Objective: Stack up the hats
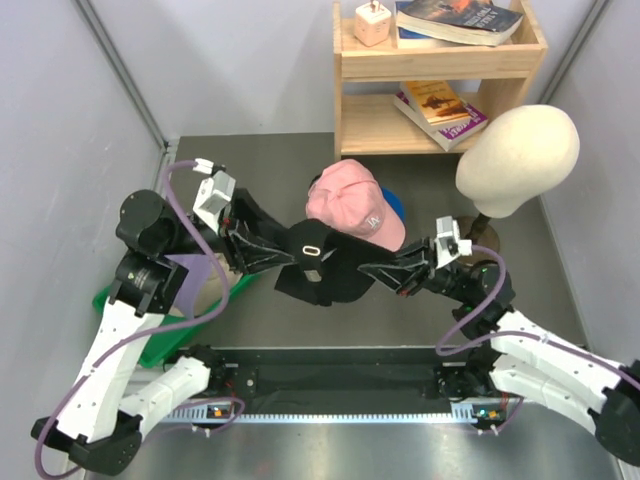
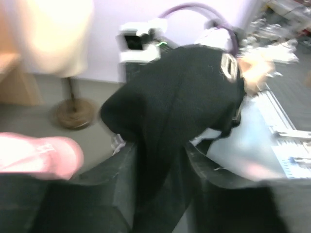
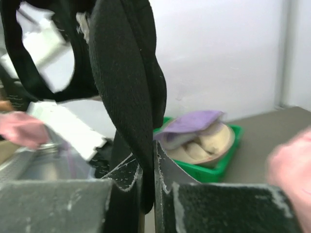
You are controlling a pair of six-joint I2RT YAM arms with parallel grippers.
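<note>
A black cap with a white logo [image 1: 318, 262] hangs in the air between both arms. My left gripper [image 1: 285, 256] is opening at its left side; the fabric [image 2: 175, 111] fills the left wrist view. My right gripper [image 1: 366, 270] is shut on its right edge, the fabric [image 3: 129, 87] pinched between the fingers. Behind it a pale pink cap [image 1: 350, 205] lies on a blue cap [image 1: 395, 208]. The pink cap also shows in the left wrist view [image 2: 39, 153]. A lavender cap [image 3: 194, 124] lies in a green bin [image 3: 218, 162].
The green bin [image 1: 150, 335] sits under my left arm. A cream mannequin head [image 1: 520, 160] stands on a stand at the right. A wooden shelf [image 1: 440, 70] with books is at the back. Grey walls close in on both sides.
</note>
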